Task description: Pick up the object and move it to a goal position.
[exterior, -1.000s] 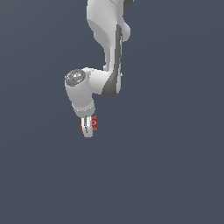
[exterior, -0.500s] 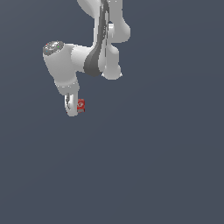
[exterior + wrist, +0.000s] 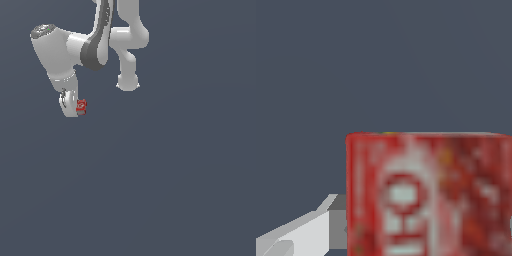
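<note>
One arm, one gripper and one block are visible; I count no other loose item. In the exterior view my arm (image 3: 100, 40) enters from the top edge, where its upper links are cut off by the frame, and bends toward the upper left. My gripper (image 3: 75, 109) hangs at the end of it, in the upper left quarter of the picture. The single red block (image 3: 81, 106) sits at the gripper's tip, on the exterior view's right side of the pale finger (image 3: 68, 105), and touches it. My gripper is clamped on this block: the block hangs clear of the plain grey-blue background (image 3: 175, 175) with nothing else beneath it.

In the wrist view the same block (image 3: 428, 195) fills the lower right of the frame, its red face carrying blurred white lettering that I cannot read. Its lower and right portions are cut off by the frame edges. Only one grey-white finger (image 3: 301, 232) shows, at the lower left, meeting the block's side; the opposite finger lies out of frame. In the exterior view the second finger is too small to separate from the block.
</note>
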Controlling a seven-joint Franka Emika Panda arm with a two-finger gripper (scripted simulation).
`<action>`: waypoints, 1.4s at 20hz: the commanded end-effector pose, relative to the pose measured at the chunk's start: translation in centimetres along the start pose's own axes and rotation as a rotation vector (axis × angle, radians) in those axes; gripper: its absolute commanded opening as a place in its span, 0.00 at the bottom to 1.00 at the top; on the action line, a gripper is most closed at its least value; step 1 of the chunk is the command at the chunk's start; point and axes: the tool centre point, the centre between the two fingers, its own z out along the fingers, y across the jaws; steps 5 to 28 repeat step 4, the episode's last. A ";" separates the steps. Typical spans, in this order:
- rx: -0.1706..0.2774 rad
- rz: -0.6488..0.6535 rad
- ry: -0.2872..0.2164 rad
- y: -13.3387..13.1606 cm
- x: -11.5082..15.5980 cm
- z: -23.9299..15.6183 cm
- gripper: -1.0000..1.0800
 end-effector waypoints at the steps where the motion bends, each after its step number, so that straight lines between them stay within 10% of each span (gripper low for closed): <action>1: -0.001 -0.001 0.000 0.6 0.5 -0.6 0.00; 28: -0.001 -0.001 0.001 0.8 0.6 -0.8 0.00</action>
